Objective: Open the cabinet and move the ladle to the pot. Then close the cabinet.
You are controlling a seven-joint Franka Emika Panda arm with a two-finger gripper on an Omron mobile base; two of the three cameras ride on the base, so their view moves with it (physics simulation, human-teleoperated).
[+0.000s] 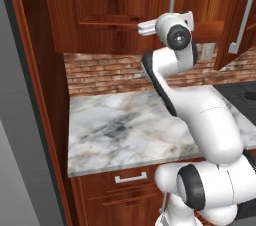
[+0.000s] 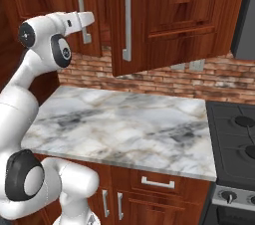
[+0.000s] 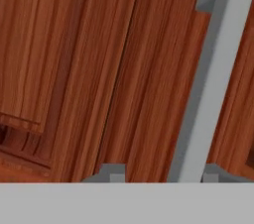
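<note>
You've got loads of free marble desk from the left wall across to the stove. Up top, the cabinet has its right door swung out over the desk. Your gripper is spread partway, fingers either side of the left door's silver handle, not clamped on it.

swung-out right cabinet door jutting over the tabletop, blocking passage at that height. below it, open marble all the way to the brick wall. pincer astride the left door's bar handle, wood close behind.
</note>
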